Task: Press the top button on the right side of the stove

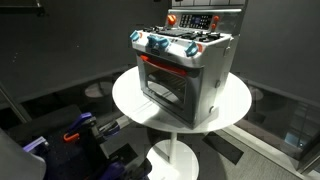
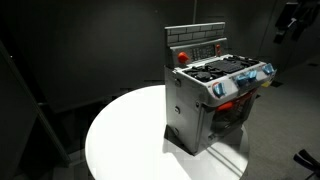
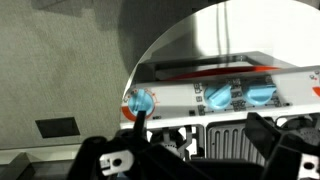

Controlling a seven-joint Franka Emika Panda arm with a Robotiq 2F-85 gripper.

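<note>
The stove (image 1: pixel 185 70) is a small silver-grey toy with blue front knobs, a red-trimmed dark oven window and an upright back panel with a red dial (image 2: pixel 182 57). It stands on a round white table in both exterior views (image 2: pixel 210 95). In the wrist view the stove (image 3: pixel 230 75) fills the right half, with its blue knobs (image 3: pixel 219 97) in a row and its dark burners below them. My gripper (image 3: pixel 195 116) is open and empty, its two dark fingers framing the stove top from above the front. I can make out small side buttons.
The round white table (image 1: pixel 130 100) stands on a single pedestal, with bare surface around the stove (image 2: pixel 120 130). A dark shape, probably my arm (image 2: pixel 290 20), hangs at the upper right. Blue and dark gear (image 1: pixel 80 130) is clamped on the dark stand beside the table.
</note>
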